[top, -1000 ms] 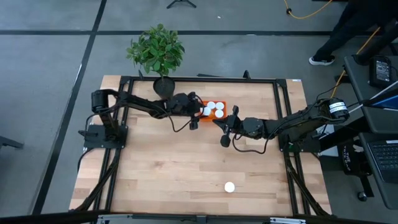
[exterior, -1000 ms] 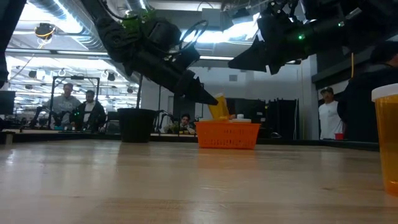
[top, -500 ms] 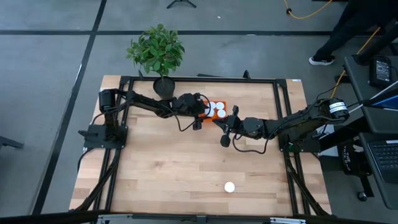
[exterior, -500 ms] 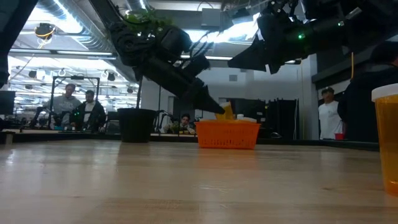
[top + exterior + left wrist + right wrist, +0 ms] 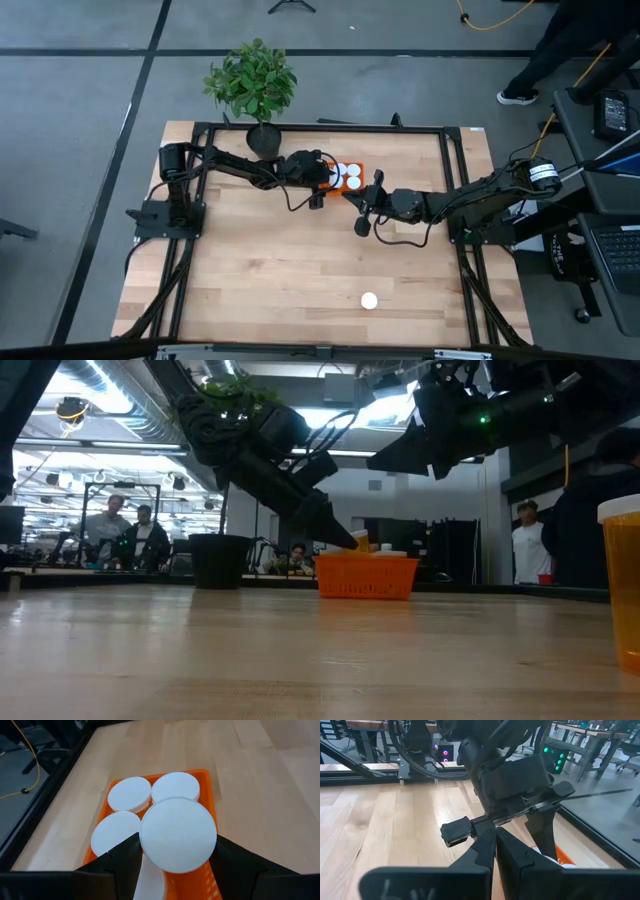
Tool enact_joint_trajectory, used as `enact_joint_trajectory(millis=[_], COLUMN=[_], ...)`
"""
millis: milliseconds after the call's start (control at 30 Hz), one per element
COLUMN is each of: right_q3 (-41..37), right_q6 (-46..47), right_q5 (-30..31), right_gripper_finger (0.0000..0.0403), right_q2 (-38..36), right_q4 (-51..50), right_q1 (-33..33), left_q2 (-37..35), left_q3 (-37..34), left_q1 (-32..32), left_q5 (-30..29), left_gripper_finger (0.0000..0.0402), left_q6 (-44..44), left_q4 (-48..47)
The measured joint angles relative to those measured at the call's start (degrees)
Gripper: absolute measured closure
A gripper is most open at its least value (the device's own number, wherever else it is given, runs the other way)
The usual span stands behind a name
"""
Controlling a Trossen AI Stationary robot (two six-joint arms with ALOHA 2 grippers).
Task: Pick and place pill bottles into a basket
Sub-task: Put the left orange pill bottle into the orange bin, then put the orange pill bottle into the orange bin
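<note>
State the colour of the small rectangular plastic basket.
Bright orange basket; clearest in the left wrist view.

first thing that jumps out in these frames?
The left gripper holds a white-capped pill bottle over the bright-orange basket at the table's far middle, where other white caps already sit. The right gripper, shut and empty, hovers just beside the basket. One lone bottle stands far off near the front edge, looming large at the low view's right side.

Bright, even overhead light; the low view's arms are backlit, its foreground blurred.
</note>
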Motion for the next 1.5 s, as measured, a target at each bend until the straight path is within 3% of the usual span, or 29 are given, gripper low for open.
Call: enact_joint_trajectory(millis=[767,1033,1233,1400,1500], right_q3=[0.00,-0.02,-0.09,-0.07,-0.02], right_q6=[-0.01,-1.50,1.49,5.06,9.20], right_q5=[0.00,-0.02,0.02,0.20,3.97], right_gripper_finger=[0.0382,0.0382,0.0382,0.0382,0.0388], right_q2=[0.00,-1.80,-9.34,-18.27,-22.30], right_q4=[-0.33,-1.86,-12.67,-24.12,-30.03], right_q1=[0.00,0.02,1.61,6.43,11.16], left_q2=[-0.40,-9.36,-18.58,-25.87,-29.32], left_q3=[0.00,-0.02,-0.41,-4.80,-9.18], left_q1=[0.00,-0.74,-2.40,-1.77,-2.05], left_q5=[-0.06,1.25,7.38,23.14,29.75], left_gripper_finger=[0.0162,0.0162,0.0162,0.0162,0.0162], left_q6=[0.00,3.54,6.71,3.19,-0.67], left_q4=[2.46,-6.87,-16.24,-16.79,-16.02])
